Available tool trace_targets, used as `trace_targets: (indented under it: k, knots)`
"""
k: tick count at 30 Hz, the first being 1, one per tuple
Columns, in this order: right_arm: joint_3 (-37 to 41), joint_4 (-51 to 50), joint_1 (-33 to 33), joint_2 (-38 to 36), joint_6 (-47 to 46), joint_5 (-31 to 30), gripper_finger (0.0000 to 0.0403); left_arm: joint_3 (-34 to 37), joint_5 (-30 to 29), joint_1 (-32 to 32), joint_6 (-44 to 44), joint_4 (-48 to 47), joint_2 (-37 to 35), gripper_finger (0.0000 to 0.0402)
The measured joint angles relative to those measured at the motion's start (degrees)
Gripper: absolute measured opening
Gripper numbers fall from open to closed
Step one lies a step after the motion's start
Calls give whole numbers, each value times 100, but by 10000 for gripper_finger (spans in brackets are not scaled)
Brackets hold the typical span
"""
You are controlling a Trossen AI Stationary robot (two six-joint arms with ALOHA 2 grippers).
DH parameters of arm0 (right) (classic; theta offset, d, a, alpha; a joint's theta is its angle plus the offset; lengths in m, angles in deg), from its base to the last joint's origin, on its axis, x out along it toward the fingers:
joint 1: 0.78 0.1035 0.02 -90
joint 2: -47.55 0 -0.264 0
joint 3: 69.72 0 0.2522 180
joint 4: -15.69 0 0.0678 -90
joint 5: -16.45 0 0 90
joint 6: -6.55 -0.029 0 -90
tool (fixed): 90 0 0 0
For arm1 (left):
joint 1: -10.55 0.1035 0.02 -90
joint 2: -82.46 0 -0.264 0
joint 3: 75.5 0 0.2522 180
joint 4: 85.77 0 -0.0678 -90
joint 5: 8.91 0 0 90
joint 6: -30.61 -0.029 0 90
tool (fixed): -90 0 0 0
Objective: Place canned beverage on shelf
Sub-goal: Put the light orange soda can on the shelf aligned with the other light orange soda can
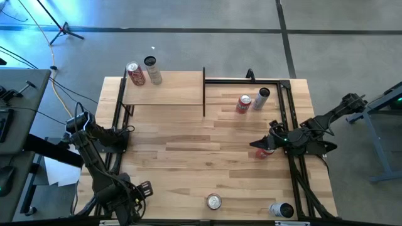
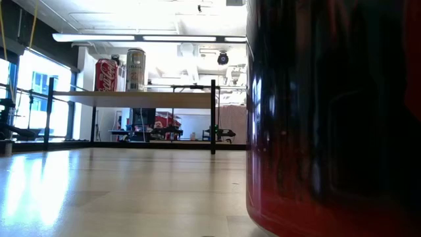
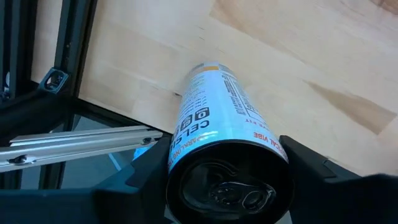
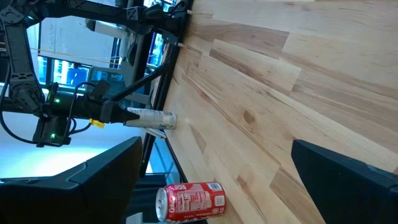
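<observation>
The shelf [image 1: 163, 89] is a pale board on thin black posts at the table's far left; it also shows in the low view [image 2: 131, 96]. A red can [image 1: 135, 73] and a silver can [image 1: 152, 70] stand on its far left corner. My left gripper [image 1: 124, 135] is at the table's left edge, shut on a white-and-blue can [image 3: 217, 106], which also shows in the right wrist view [image 4: 152, 118]. My right gripper [image 1: 256, 145] is open at the table's right, with nothing between its fingers [image 4: 106, 180]. A red can [image 1: 266, 152] shows close under it. My left gripper pinches the white can between its two fingers, on the can's sides near its top end [image 3: 177, 155], the end with the pull tab. The can lies along the fingers and hangs straight down. It hangs over the table's left edge, seemingly clear of it.
A red can [image 1: 244, 103] and a dark-topped can [image 1: 261, 97] stand at the far right. A red can [image 1: 213, 201] stands by the near edge, filling the low view's right side [image 2: 329, 118]. Another can [image 1: 281, 209] stands at the near right. Black frame bars [image 1: 286, 113] edge the table.
</observation>
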State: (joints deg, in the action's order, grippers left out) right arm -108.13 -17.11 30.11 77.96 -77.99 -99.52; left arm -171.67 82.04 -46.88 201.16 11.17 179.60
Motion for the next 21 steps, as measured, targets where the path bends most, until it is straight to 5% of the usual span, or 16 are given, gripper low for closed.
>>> trace_targets:
  k: [21]
  knots:
    - [0,0,-2,0,0,1,400,-24,-193,178,-458,-778,-669,202]
